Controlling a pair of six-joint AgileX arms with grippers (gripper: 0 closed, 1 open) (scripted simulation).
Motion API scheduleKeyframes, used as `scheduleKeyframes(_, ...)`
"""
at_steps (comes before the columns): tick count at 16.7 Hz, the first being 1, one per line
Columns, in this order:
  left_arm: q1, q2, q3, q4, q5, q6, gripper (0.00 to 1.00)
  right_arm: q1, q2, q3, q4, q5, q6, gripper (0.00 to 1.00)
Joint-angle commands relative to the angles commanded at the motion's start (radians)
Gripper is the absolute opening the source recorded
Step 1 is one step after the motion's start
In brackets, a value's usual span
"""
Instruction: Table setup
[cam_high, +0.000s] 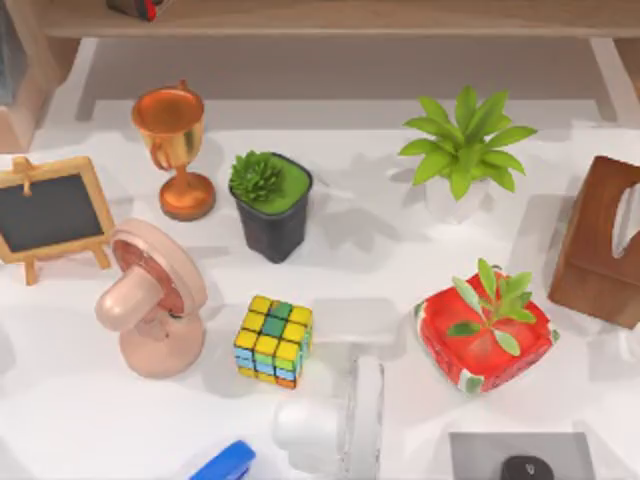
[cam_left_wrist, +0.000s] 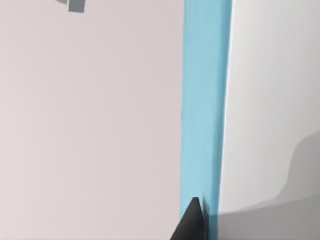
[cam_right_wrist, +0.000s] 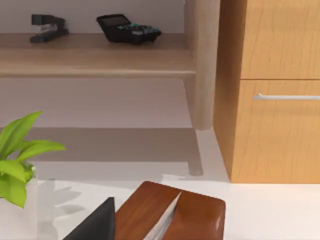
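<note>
From above, found on the white tabletop (cam_high: 80, 420) a trophy (cam_high: 172, 150) and a small chalkboard (cam_high: 48, 212) at the left, a pink fan (cam_high: 150, 300) beside a colour cube (cam_high: 273, 341), a black-potted plant (cam_high: 271, 205) behind the cube, and a white-potted plant (cam_high: 462, 150), a watermelon pot (cam_high: 485, 335) and a wooden tissue box (cam_high: 600, 240) toward the right. At the left wrist, saw a dark tip of the left hand (cam_left_wrist: 192, 222) against a blue strip (cam_left_wrist: 205, 100); could not tell its state. At the right wrist, saw a dark part of the right hand (cam_right_wrist: 95, 222) just beside the tissue box, below a shelf (cam_right_wrist: 95, 55) bearing a stapler (cam_right_wrist: 47, 27) and a calculator (cam_right_wrist: 129, 27); could not tell its state either.
</note>
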Motion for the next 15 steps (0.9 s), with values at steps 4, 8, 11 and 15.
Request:
scheduleKeyframes(4,-0.108,0.001,-0.049,0.089,0.154,0.139,0.0,0.0,0.0,0.0,0.0,0.0,0.0,1.0)
scheduleKeyframes(8,-0.165,0.021,-0.06,0.113,0.207,0.181,0.0,0.0,0.0,0.0,0.0,0.0,0.0,1.0)
scheduleKeyframes(11,-0.165,0.021,-0.06,0.113,0.207,0.181,0.0,0.0,0.0,0.0,0.0,0.0,0.0,1.0)
scheduleKeyframes(15,-0.173,0.04,-0.026,0.113,0.198,0.179,0.0,0.0,0.0,0.0,0.0,0.0,0.0,1.0)
